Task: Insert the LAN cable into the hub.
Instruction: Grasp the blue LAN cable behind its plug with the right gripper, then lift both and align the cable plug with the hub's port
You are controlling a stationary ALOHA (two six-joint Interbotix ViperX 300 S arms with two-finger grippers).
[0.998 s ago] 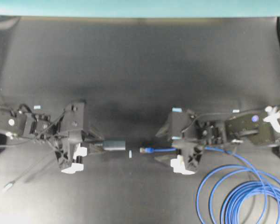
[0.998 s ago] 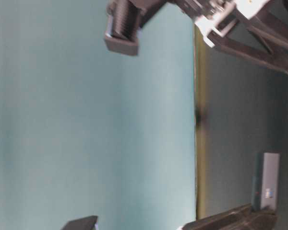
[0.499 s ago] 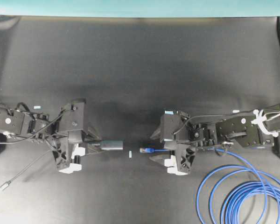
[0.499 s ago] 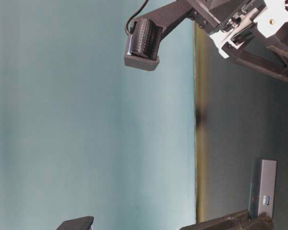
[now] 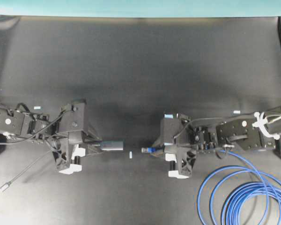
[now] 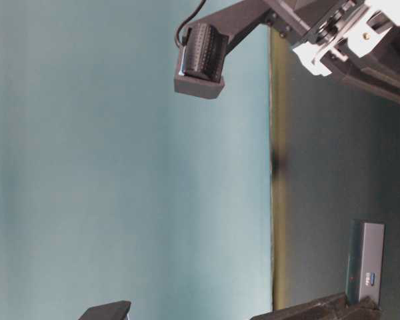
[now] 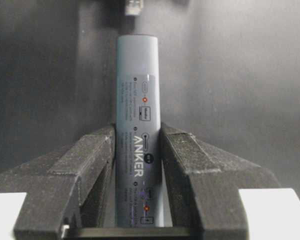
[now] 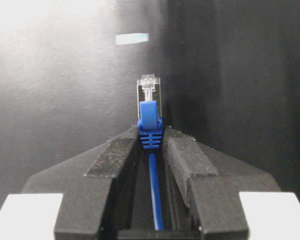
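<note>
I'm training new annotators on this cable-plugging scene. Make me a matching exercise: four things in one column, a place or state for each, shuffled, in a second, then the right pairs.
Things:
1. hub
2. LAN cable plug
3. blue cable coils
4. white tape mark

Places or states:
A. lying looped on the table by the right arm
B. clamped in the left gripper
C. on the table between the two grippers
D. pinched in the right gripper

Pairs: 1-B, 2-D, 3-A, 4-C

Brand: "ANKER", white letters running lengthwise along the grey face of the hub [image 7: 138, 145], read in the left wrist view.
Other print on hub: small lines and port symbols above and below the brand, too fine to read.
Elsewhere: no legible text.
</note>
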